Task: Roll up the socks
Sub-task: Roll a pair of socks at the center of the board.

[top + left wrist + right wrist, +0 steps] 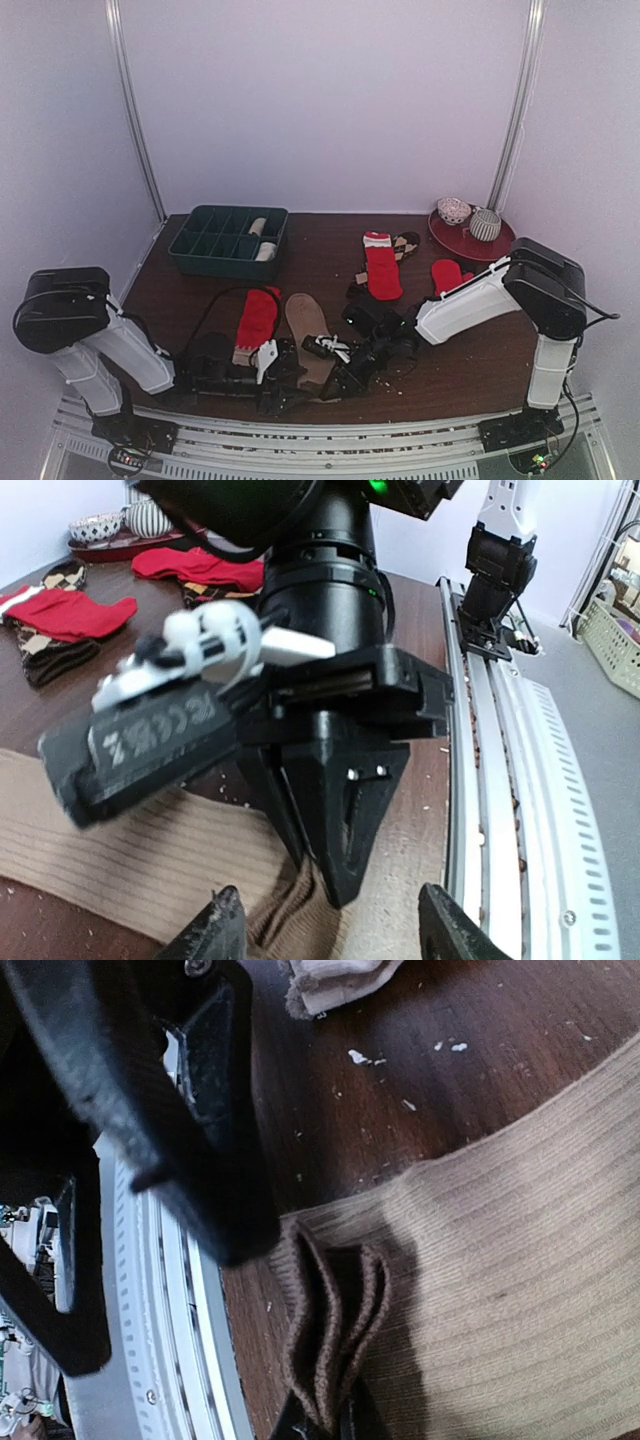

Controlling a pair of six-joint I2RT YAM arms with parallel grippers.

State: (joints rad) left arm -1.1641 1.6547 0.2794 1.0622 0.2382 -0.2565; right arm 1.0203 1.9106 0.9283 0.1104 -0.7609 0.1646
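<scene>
The dark wooden table (470, 365) carried everything. A green tray (228, 240) sat at the back left, well apart from the work. The tan sock (305, 318) lay flat and lengthwise near the front edge, between the two arms. A red sock (258, 318) lay just beside it on the left.

The tan sock was a plain ribbed knit with no pattern. It looked soft, light and limp, so it would likely sag, bunch and fold rather than keep any shape. The ribbing probably gave enough grip that it would not slide out of a firm pinch. The near end seemed the right place to take hold, and across its width, so that a roll would start even and the corners would not trail.

The right hand (340, 885) was closed on that near end, with the cloth gathered into a small upright fold of several layers between its fingers. The left hand (325, 932) stood wide open with one finger on either side of the same end, and it held nothing. A few pale crumbs (360, 1057) dotted the wood beside the sock.
</scene>
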